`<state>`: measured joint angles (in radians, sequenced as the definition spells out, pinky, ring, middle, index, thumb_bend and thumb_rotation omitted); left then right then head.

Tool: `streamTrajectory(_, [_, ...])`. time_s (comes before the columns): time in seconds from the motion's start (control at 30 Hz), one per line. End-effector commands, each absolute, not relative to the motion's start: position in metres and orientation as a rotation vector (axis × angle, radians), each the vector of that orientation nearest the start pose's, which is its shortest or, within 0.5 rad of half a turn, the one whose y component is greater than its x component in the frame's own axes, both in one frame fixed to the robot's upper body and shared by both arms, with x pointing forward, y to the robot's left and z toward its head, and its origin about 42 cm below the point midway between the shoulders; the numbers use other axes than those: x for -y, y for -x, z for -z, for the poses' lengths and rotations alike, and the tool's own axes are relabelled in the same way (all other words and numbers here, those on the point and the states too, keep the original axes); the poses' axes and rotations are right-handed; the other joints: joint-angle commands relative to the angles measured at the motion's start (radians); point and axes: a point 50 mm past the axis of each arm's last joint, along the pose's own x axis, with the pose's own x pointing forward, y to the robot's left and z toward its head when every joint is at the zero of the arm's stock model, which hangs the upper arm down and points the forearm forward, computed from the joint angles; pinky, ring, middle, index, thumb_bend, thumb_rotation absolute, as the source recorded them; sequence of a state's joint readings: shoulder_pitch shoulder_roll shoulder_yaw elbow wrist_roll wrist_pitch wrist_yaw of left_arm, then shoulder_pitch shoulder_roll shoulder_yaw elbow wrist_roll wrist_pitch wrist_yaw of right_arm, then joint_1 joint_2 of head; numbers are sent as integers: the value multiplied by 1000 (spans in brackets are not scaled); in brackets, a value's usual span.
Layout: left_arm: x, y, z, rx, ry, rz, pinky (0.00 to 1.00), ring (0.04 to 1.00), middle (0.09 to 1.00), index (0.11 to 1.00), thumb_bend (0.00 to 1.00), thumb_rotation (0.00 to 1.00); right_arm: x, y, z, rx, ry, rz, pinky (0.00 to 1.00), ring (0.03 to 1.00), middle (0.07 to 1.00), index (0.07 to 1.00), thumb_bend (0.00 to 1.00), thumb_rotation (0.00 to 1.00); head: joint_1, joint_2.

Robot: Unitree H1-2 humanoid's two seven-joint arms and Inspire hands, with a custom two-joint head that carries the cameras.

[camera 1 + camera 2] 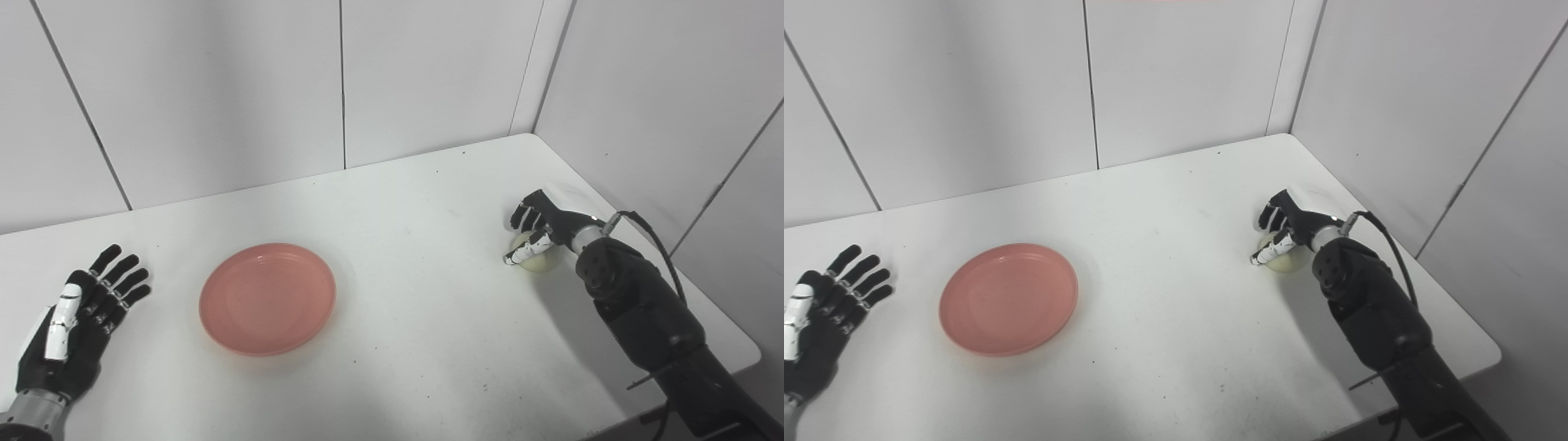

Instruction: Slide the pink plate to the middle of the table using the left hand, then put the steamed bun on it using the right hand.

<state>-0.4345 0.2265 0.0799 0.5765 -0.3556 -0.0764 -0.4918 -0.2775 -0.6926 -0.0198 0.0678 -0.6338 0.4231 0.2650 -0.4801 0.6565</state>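
Note:
The pink plate (267, 298) lies flat on the white table (404, 318), left of centre, with nothing on it. My left hand (79, 312) rests open at the table's left edge, fingers spread, a gap between it and the plate. The pale steamed bun (540, 260) sits at the right side of the table. My right hand (534, 228) is over it with fingers and thumb curled around its top and front; the bun still touches the table. Part of the bun is hidden by the hand.
White wall panels close the table at the back and on the right. The table's right edge and rounded front corner (750, 352) lie close to my right forearm (637, 306). A black cable (658, 245) loops off the right wrist.

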Motion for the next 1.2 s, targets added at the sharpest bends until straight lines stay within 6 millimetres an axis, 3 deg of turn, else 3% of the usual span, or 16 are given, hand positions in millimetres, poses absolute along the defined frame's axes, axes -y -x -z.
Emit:
streamTrajectory(0.0, [-280, -382, -53, -233, 211, 364, 853, 871, 894, 895, 575, 891, 454, -359, -248, -275, 1245, 236, 386, 483, 470, 499, 528, 0, 1, 0])
streamTrajectory(0.2, [-280, -382, -53, -232, 210, 371, 856, 876, 899, 901, 569, 906, 453, -358, -250, -250, 1239, 241, 322, 410, 425, 531, 522, 0, 1, 0])
streamTrajectory(0.4, [-279, -383, -53, -234, 220, 365, 843, 867, 892, 890, 568, 893, 446, -358, -259, -209, 1244, 250, 313, 400, 427, 537, 521, 0, 1, -1])
streamTrajectory(0.67, [-276, -383, -53, -231, 223, 367, 855, 873, 897, 898, 570, 898, 441, -357, -271, -160, 1272, 253, 371, 456, 453, 524, 523, 0, 5, -3])
streamTrajectory(0.97, [-273, -384, -51, -234, 225, 367, 847, 871, 893, 891, 563, 901, 421, -359, -293, -75, 1282, 225, 396, 468, 465, 505, 527, 0, 13, -7])
streamTrajectory(1.17, [-268, -383, -53, -234, 222, 361, 847, 872, 893, 895, 544, 911, 398, -365, -311, 20, 1270, 176, 380, 446, 459, 516, 524, 0, 34, -11])
